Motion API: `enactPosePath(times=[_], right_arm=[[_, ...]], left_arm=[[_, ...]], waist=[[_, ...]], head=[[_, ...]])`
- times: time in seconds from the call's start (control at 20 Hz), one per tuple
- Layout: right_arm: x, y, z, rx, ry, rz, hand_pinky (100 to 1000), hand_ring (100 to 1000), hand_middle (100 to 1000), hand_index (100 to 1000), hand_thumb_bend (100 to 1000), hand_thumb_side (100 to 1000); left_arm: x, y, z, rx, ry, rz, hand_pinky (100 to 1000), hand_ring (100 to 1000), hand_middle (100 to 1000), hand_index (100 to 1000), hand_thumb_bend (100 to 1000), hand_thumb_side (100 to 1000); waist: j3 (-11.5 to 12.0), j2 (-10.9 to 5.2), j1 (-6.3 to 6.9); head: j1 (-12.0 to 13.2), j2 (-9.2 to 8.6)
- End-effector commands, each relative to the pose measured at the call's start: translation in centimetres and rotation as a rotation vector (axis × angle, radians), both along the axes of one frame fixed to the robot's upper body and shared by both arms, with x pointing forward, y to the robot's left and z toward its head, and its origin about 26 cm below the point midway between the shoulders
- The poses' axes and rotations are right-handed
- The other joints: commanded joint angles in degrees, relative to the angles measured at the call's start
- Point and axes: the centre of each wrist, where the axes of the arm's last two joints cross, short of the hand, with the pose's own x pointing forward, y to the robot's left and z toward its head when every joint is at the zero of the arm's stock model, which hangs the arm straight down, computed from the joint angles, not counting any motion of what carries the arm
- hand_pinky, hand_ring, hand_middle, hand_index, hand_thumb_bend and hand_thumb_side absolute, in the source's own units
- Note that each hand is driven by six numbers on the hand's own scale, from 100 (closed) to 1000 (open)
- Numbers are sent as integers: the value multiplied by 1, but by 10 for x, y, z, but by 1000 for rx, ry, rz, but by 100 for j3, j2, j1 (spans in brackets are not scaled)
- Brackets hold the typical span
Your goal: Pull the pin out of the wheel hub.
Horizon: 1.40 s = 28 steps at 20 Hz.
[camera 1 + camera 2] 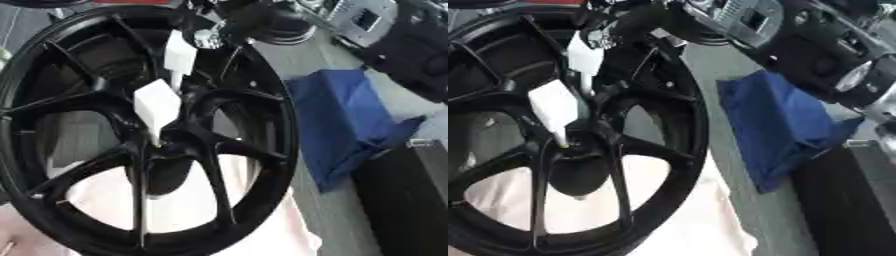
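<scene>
black fingers of the right hand (243, 24), entering from the upper right, lie at the top edge of the view just above the upper white plastic pin (180, 54). they merge with the dark rim behind them, so whether they are spread, curled or already pinching the pin cannot be told. the left hand does not show.

the upper pin has a broad flat white head and a narrower stem below it. its long axis runs nearly straight up and down the picture, head uppermost, stem pointing down toward the middle of the hub. just below it stands a second white plastic pin (157, 104) of the same form. its head tapers to a thin stem whose tip meets the centre of the black multi-spoke alloy wheel hub (262, 150), so its axis also runs head-up, tip-down, leaning only slightly.

judged from this, the task is at its start: both pins appear seated and neither is drawn clear. the reach seems made; the grasp and the pull along the pin's axis, away from the hub, are left.

beyond the wheel, a pale pinkish sheet (184, 200) shows through the spokes, and a crumpled blue cloth (350, 120) lies on the grey desk (293, 62) to the right.
</scene>
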Motion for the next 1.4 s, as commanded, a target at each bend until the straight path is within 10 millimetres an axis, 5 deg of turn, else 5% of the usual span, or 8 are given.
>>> enactPosePath(times=[0.05,1.4], right_arm=[[-3,-7,10,-8,-42,-38,972,999,809,941,100,868],[-5,-6,2,-10,-54,-50,971,1000,795,949,100,859]], left_arm=[[-2,-2,7,5,-25,-9,820,567,596,752,281,674],[-1,-4,6,0,-21,-16,824,564,586,736,269,683]], waist=[[12,-83,41],[55,10,35]], head=[[-33,-82],[-190,-163]])
